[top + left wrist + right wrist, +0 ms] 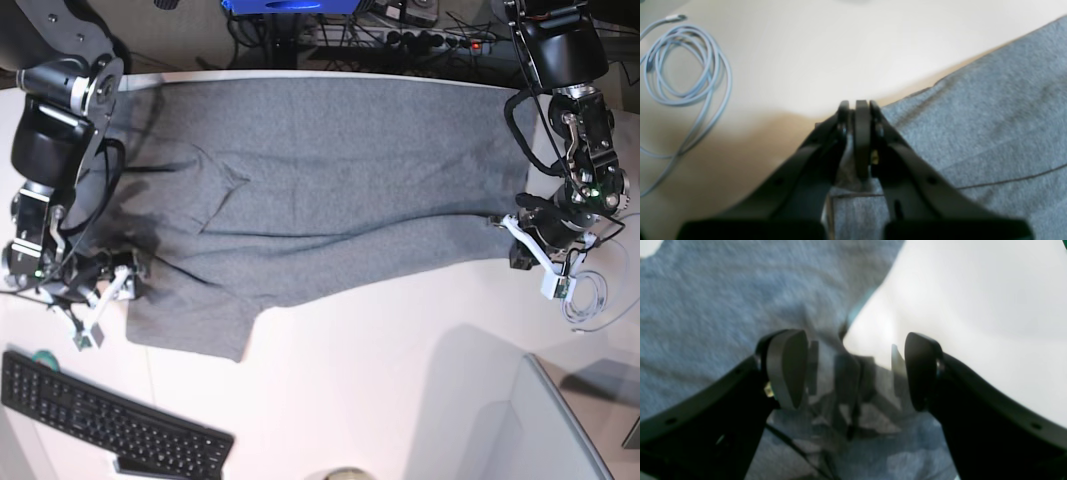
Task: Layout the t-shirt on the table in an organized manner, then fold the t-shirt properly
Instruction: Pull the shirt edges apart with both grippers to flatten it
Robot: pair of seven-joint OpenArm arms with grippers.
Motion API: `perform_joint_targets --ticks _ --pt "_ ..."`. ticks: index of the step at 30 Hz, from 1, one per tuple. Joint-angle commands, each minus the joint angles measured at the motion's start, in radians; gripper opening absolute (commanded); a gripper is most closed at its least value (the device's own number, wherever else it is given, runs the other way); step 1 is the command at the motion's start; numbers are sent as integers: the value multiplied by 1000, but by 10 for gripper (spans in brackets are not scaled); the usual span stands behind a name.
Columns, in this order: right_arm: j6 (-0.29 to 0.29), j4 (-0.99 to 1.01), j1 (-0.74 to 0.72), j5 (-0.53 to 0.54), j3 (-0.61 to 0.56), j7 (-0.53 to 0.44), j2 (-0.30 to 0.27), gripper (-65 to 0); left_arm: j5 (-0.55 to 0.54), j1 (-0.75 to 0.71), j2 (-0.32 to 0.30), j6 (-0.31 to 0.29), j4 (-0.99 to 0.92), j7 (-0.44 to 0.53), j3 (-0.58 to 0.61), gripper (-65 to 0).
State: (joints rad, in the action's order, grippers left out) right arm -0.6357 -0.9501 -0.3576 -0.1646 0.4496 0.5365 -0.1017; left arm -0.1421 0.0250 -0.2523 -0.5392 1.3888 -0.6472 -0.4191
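The heather-grey t-shirt [320, 190] lies spread wide across the white table [380, 380], with one sleeve reaching toward the front left. At the shirt's right edge, my left gripper [508, 235] is shut, and in the left wrist view its fingertips [857, 106] meet at the hem of the t-shirt [973, 133] with fabric pinched between the fingers. My right gripper [105, 305] stands open at the sleeve's left edge. In the right wrist view its pads [786, 370] are wide apart over the t-shirt [723, 306], holding nothing, with bare table [973, 306] to the right.
A coiled pale cable [683, 66] lies on the table beside the left gripper, also seen as a cable [590, 295] in the base view. A black keyboard [110, 420] sits at the front left. A grey panel [560, 420] covers the front right corner.
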Motion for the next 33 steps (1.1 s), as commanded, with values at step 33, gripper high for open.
perform_joint_targets --ticks 33 --pt "-5 141 -71 4 -4 -118 1 -483 -11 14 -18 1 14 22 -7 -650"
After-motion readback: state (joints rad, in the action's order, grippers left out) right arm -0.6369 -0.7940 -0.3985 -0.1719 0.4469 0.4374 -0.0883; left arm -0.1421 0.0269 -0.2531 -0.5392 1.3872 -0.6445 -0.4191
